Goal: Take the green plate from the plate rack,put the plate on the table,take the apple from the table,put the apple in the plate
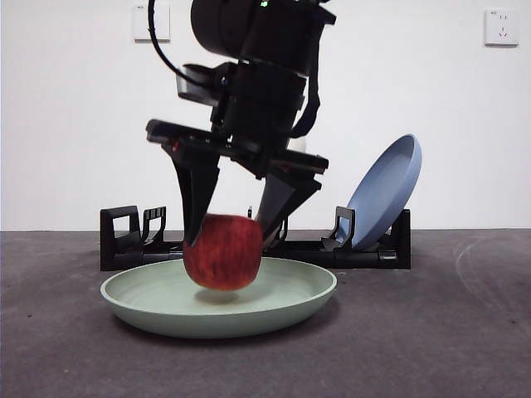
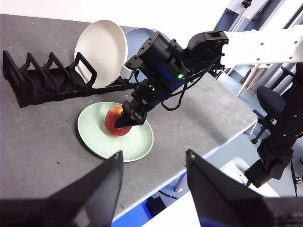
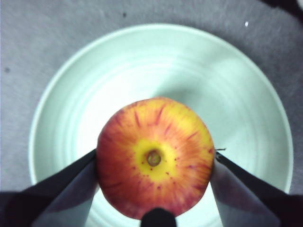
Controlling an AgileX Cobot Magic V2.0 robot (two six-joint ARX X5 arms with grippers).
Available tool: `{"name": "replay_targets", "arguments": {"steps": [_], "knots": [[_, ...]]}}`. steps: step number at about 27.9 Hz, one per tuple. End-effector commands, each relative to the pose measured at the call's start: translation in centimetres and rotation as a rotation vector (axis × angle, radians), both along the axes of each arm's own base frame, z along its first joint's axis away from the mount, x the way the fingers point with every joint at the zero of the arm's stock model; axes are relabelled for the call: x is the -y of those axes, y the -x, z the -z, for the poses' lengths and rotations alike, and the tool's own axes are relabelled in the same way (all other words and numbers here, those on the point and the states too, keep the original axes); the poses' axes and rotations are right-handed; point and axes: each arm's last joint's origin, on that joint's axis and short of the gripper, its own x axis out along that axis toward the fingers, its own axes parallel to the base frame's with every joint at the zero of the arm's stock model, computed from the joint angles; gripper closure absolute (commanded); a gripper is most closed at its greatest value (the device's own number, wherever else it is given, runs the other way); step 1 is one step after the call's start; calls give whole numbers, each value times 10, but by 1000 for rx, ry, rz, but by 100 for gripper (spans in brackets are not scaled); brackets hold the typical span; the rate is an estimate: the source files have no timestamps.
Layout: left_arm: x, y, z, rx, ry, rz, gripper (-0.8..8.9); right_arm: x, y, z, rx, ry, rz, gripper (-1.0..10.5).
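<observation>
My right gripper (image 1: 226, 235) is shut on the red apple (image 1: 222, 253), one jaw on each side, and holds it over the middle of the green plate (image 1: 133, 300). The plate lies flat on the table (image 1: 440, 332) in front of the plate rack (image 1: 131, 240). The apple's underside is very close to the plate's floor; I cannot tell whether it touches. In the right wrist view the apple (image 3: 156, 137) shows stem up between the jaws of the gripper (image 3: 155, 158), centred on the plate (image 3: 236, 85). My left gripper (image 2: 154, 155) is open and empty, high above the table's near edge.
A blue plate (image 1: 386, 191) leans in the rack's right end. A cream-white plate (image 2: 102, 45) stands in the rack beside it. The rack's left slots (image 2: 38, 78) hold nothing. The table edge (image 2: 222, 137) drops off close to the green plate.
</observation>
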Motion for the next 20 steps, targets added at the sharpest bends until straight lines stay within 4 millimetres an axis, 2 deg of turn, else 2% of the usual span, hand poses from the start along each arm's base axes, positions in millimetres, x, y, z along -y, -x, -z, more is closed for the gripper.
{"name": "replay_targets", "arguments": {"steps": [1, 8, 13, 14, 20], "knots": [[1, 0, 1, -4, 5, -4, 593, -2, -1, 12, -24, 25, 5, 958], [1, 0, 1, -4, 5, -4, 593, -3, -3, 18, -26, 41, 9, 920], [1, 0, 1, -3, 5, -4, 593, -2, -2, 18, -36, 52, 11, 462], [1, 0, 1, -3, 5, -5, 593, -2, -2, 19, -37, 53, 11, 407], [1, 0, 1, -3, 5, -5, 593, -2, -2, 18, -42, 51, 10, 379]]}}
